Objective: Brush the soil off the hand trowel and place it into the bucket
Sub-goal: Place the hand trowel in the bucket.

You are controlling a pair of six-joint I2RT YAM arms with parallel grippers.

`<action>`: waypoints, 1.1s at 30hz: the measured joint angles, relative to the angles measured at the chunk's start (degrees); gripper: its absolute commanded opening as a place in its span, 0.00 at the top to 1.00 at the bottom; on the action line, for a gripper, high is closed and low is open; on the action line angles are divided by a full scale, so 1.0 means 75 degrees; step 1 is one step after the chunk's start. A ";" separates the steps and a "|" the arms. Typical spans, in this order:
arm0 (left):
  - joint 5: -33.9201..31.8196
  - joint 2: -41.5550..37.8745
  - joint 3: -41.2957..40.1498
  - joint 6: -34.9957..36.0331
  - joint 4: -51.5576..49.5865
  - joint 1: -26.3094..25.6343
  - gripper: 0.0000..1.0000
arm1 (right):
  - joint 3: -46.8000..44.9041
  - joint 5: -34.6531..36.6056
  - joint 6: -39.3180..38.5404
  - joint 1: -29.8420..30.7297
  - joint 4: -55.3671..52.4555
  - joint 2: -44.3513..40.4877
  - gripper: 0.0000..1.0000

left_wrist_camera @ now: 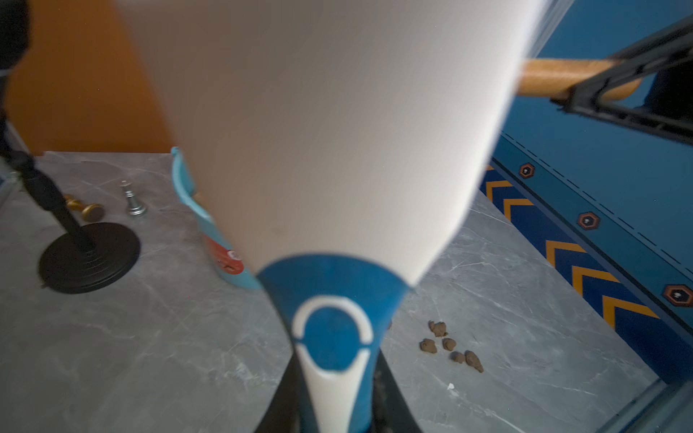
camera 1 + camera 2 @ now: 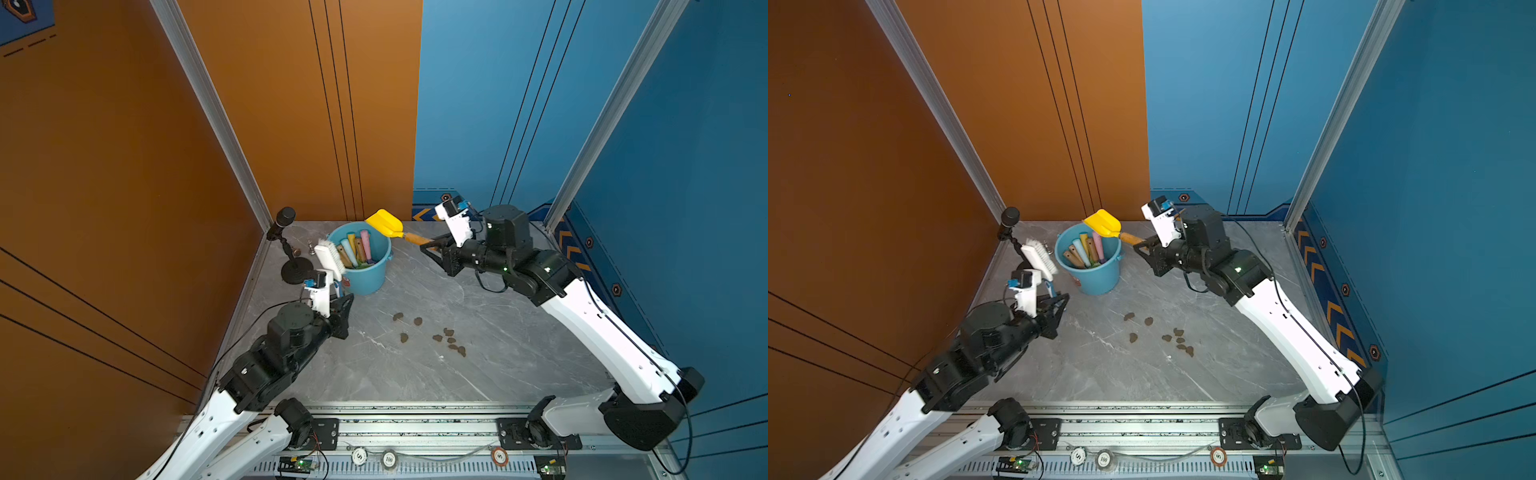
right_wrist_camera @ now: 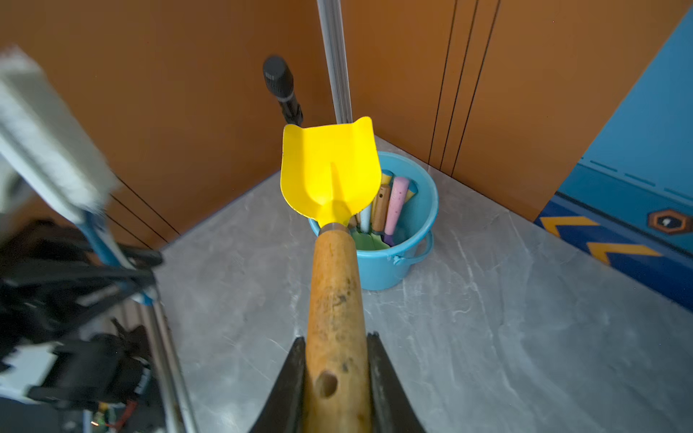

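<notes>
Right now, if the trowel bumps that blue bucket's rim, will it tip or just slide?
The bucket looks like light plastic narrowing toward its base, so it could probably tip. The long handles standing inside likely raise its weight, making that easier. The smooth table probably lets it slide.

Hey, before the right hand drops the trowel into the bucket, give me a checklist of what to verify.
1. Right hand shut on trowel handle: ok.
2. Soil off the blade: ok, lumps lie on the table; underside hidden.
3. Blade above bucket opening: cannot tell; it hangs by the rim.
4. Room among the tools inside: ok, a gap shows.
5. Left hand holding brush clear of the trowel: ok.
</notes>
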 measured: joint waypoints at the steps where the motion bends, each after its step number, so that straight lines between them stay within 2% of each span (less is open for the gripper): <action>1: -0.0111 -0.0181 0.0038 0.0000 -0.0265 0.0029 1.00 | 0.0003 0.0143 -0.0417 0.0163 0.0000 0.0201 1.00; 9: -0.0682 -0.1072 -0.0058 -0.0239 -0.1714 0.0099 1.00 | 0.0423 0.1472 -0.3296 0.1005 0.0379 0.1786 1.00; 20: -0.0889 -0.1411 -0.0851 -0.0641 -0.2092 0.0099 1.00 | 0.1241 0.3293 -0.5826 0.1107 0.2008 0.3485 1.00; 26: -0.1046 -0.1594 -0.0857 -0.0694 -0.2092 0.0099 1.00 | 0.1387 0.3398 -0.6831 0.0775 0.2600 0.3993 1.00; 33: -0.1102 -0.1594 -0.0857 -0.0694 -0.2095 0.0099 1.00 | 0.1367 0.2640 -0.7804 0.0329 0.2862 0.3995 1.00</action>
